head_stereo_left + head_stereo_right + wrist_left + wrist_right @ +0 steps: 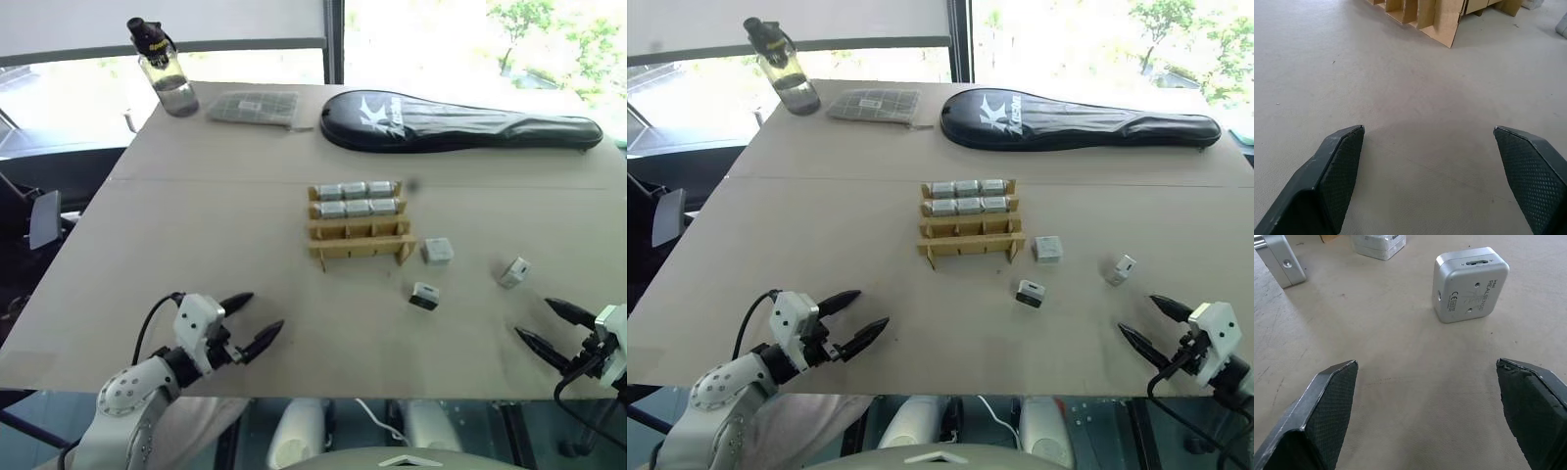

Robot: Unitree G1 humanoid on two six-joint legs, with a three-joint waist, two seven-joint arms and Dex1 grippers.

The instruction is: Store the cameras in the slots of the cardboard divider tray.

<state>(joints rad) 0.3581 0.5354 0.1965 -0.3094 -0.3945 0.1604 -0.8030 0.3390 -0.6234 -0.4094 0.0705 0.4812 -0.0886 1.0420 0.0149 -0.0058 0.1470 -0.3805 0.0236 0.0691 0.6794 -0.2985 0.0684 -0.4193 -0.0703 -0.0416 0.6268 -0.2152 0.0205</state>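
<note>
Six cameras (pixel 355 199) already fill the two far rows of the cardboard divider tray (pixel 359 243); the near row stands empty. Both the left hand (pixel 252 323) and right hand (pixel 554 328) hover spread and empty over the tabletop (pixel 216 225). Next is probably a pick: the loose camera (pixel 513 271) just ahead of the right hand, with two others (pixel 431 272) farther on, toward the tray.

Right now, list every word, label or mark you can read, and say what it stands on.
"intel REALSENSE", with a CE mark: on the silver back of the loose camera ahead of the right gripper.
White logo and lettering on the black racket case: too blurred to read.
Grey patterned packet and water bottle: no readable text.
</note>
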